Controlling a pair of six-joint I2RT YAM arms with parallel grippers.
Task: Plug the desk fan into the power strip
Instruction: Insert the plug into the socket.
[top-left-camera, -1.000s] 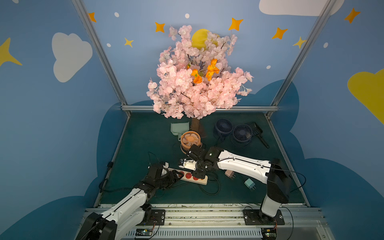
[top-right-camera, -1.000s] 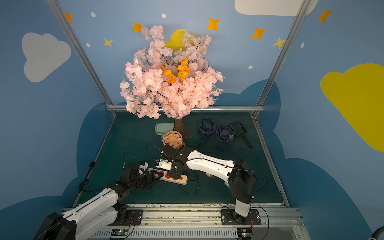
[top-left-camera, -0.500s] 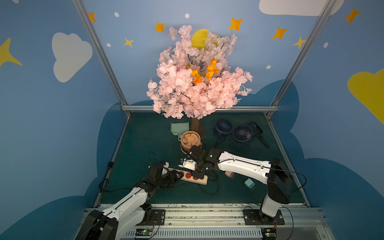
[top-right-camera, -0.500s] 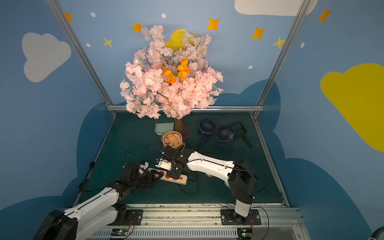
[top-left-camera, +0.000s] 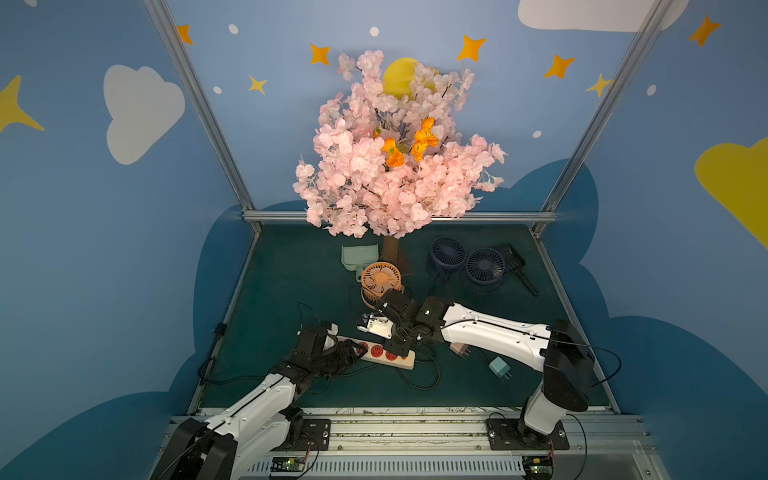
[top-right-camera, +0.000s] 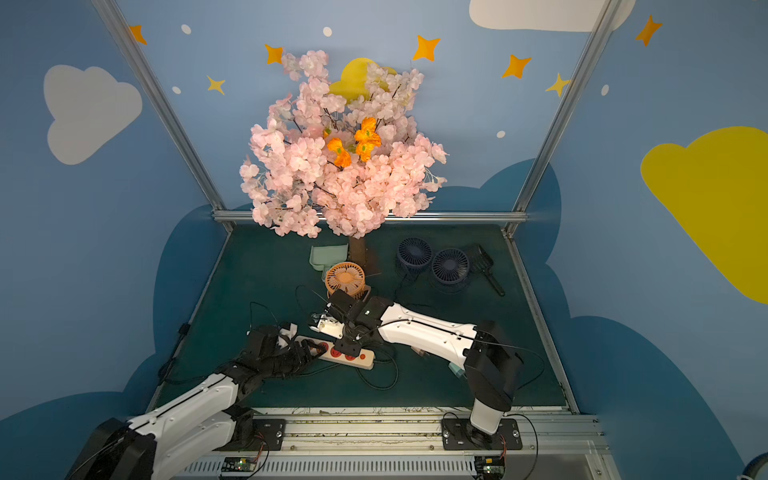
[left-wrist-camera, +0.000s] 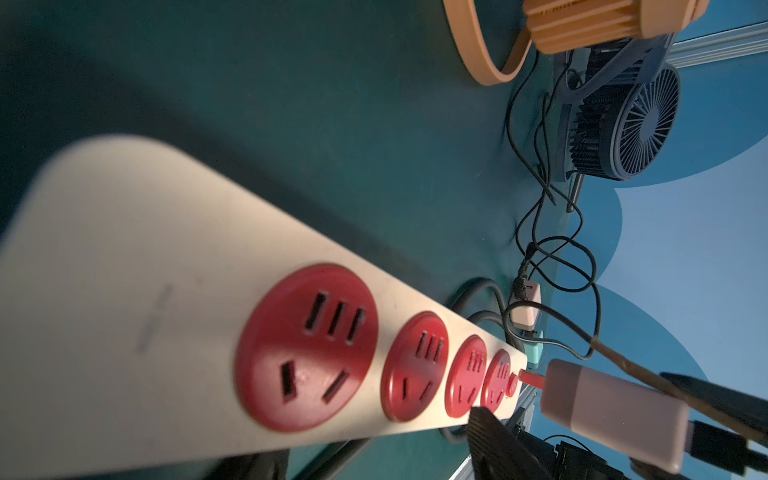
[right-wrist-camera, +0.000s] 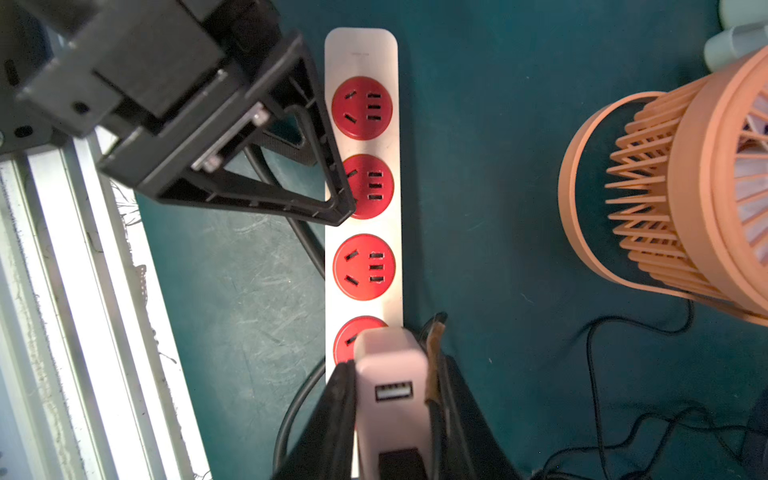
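The power strip (right-wrist-camera: 360, 174) is lying flat on the bench near the front rail, and a pale pink plug adapter (right-wrist-camera: 390, 399) is pinched tight in the right gripper (right-wrist-camera: 392, 365) right over the last red socket. The left gripper (right-wrist-camera: 332, 166) is spread partway beside the strip's far end, nothing held. Prongs could easily be jammed on the socket face if the strip gets nudged. Red prongs (left-wrist-camera: 532, 377) are only shown by the left wrist view; the orange desk fan (top-left-camera: 380, 280) is seen whole in a top view
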